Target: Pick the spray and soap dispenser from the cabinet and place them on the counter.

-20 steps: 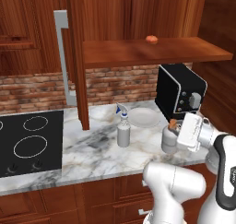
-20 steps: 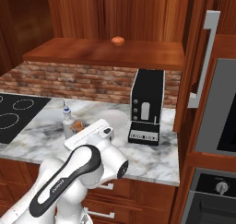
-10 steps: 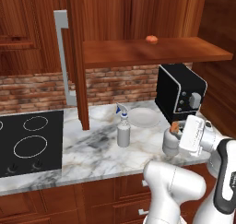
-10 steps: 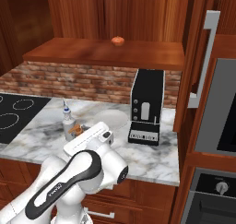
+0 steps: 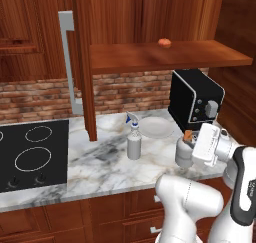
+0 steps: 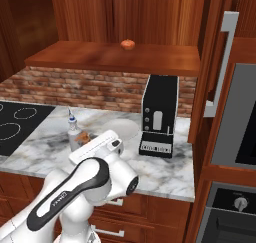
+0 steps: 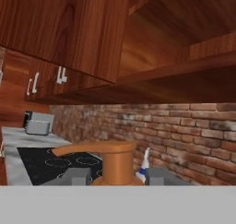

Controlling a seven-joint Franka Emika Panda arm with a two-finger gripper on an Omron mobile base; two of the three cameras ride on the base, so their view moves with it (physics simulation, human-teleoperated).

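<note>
The spray [image 5: 133,143], a slim grey-white bottle with a blue-and-white trigger, stands upright on the marble counter [image 5: 100,169] below the open cabinet [image 5: 150,57]. To its right is the squat soap dispenser [image 5: 181,156] with its orange pump, low at the counter. My gripper [image 5: 192,148] is shut on it from the right. In the hand view the orange pump [image 7: 110,156] sits between my fingertips [image 7: 76,177], with the spray's nozzle [image 7: 144,165] behind it. From the right base view the spray [image 6: 74,132] and the dispenser's pump [image 6: 85,136] stand just beyond my hand.
A black coffee machine [image 5: 195,99] stands behind the dispenser, with a white plate [image 5: 156,128] beside it. An orange fruit [image 5: 164,42] lies on the cabinet shelf. The open cabinet door [image 5: 82,62] hangs over the counter beside the black cooktop [image 5: 30,154]. A wall oven [image 6: 235,137] is at the right.
My hand has hardly moved, with the soap dispenser in it. The spray has not moved.
</note>
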